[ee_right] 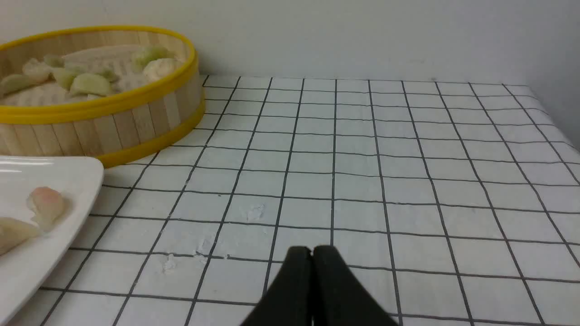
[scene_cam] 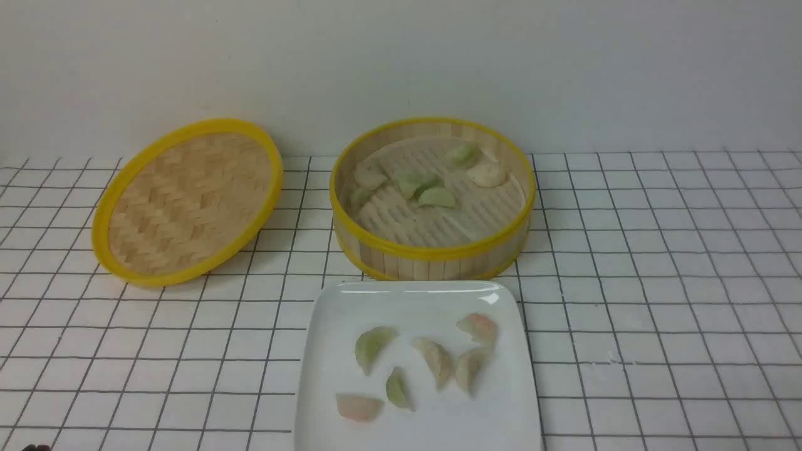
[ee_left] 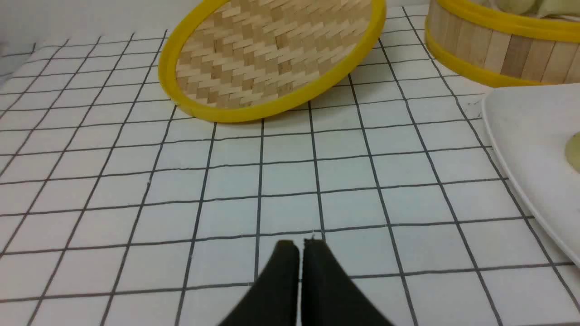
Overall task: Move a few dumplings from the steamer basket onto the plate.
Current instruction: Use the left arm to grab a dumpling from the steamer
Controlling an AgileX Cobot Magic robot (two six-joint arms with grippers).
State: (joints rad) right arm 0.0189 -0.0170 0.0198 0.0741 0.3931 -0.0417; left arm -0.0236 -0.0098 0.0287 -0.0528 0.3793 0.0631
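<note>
The steamer basket (scene_cam: 432, 254) stands at the back centre with several pale green and whitish dumplings (scene_cam: 436, 196) inside. The white plate (scene_cam: 413, 300) lies in front of it and holds several dumplings (scene_cam: 373, 344), green, whitish and pinkish. The basket (ee_right: 136, 122) and the plate's corner (ee_right: 68, 174) also show in the right wrist view. My left gripper (ee_left: 300, 243) is shut and empty, low over the cloth, left of the plate (ee_left: 525, 136). My right gripper (ee_right: 311, 249) is shut and empty, low over the cloth, right of the plate. Neither gripper shows in the front view.
The flat woven yellow-rimmed lid (scene_cam: 188, 200) lies tilted at the back left, also in the left wrist view (ee_left: 272, 59). A white cloth with a black grid (scene_cam: 658, 282) covers the table. A pale wall stands close behind.
</note>
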